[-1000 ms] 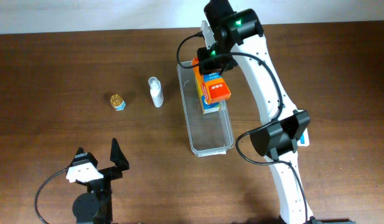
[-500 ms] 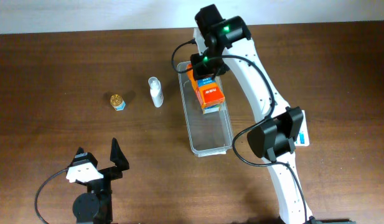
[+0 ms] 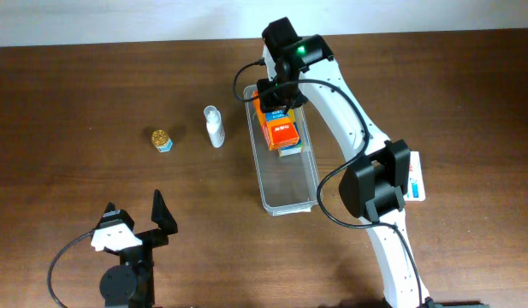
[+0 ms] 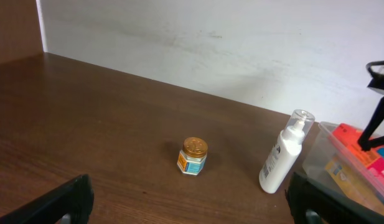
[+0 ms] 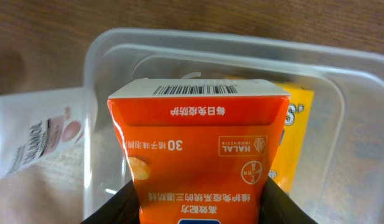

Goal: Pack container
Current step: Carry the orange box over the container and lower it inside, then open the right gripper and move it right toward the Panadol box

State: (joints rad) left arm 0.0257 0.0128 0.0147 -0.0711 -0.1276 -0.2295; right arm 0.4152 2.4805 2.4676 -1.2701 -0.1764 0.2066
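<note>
The container point(image 3: 289, 204) lies on the worktop point(image 3: 75, 103) right of centre, its long side running from far to near. The right claw point(image 3: 278, 104) hangs over the container's far end and is clenched on an orange box point(image 3: 283, 133), one finger on each side of the carton. In the right wrist view the orange box point(image 5: 198, 143) stands upright between the dark fingers, and the container's rounded far rim point(image 5: 179, 43) curves around behind it. A yellow box point(image 5: 297, 134) lies inside the container, just right of the held carton. Whether the carton touches the container's floor cannot be told.

A white bottle point(image 3: 213, 127) stands just left of the container's far end, and a small jar point(image 3: 162, 139) with a gold lid sits further left. The left claw point(image 3: 133, 207) rests at the near left with its fingers spread wide and empty, well apart from the container.
</note>
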